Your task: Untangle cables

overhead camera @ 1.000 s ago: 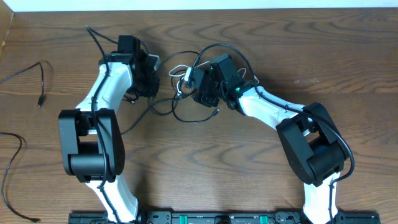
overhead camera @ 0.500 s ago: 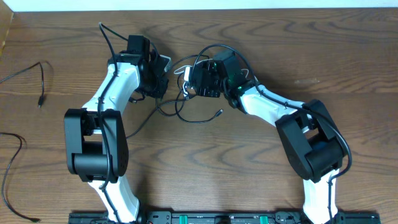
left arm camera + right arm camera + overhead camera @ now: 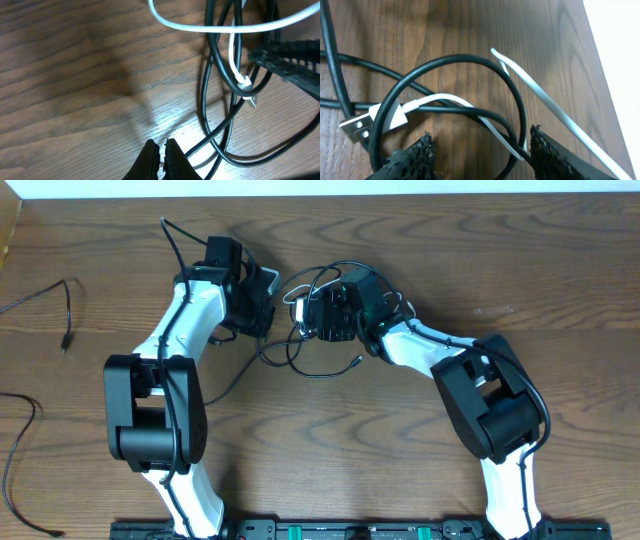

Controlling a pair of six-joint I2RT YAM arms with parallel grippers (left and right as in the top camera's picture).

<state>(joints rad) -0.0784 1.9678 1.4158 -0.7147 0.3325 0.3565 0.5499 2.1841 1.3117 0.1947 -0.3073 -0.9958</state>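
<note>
While looking down from overhead, find the cables (image 3: 305,350) bunched on the table (image 3: 400,450) toward its far middle, between the two arms. Note black loops crossing one another, with a short white cable (image 3: 440,98) threaded through them. Off at the left edge, well apart from the bunch, see two more black cables (image 3: 68,310) lying loose. At the left gripper (image 3: 161,150), find fingertips pressed together, low over the wood and right at a black strand; touching or gripping it or not, hard to say. At the right gripper (image 3: 480,150), find fingers (image 3: 417,155) standing partly open, straddling a black loop (image 3: 455,57) and the white cable, with its plug (image 3: 375,120) flat on the wood. No grip at the right, so far as can be told.
</note>
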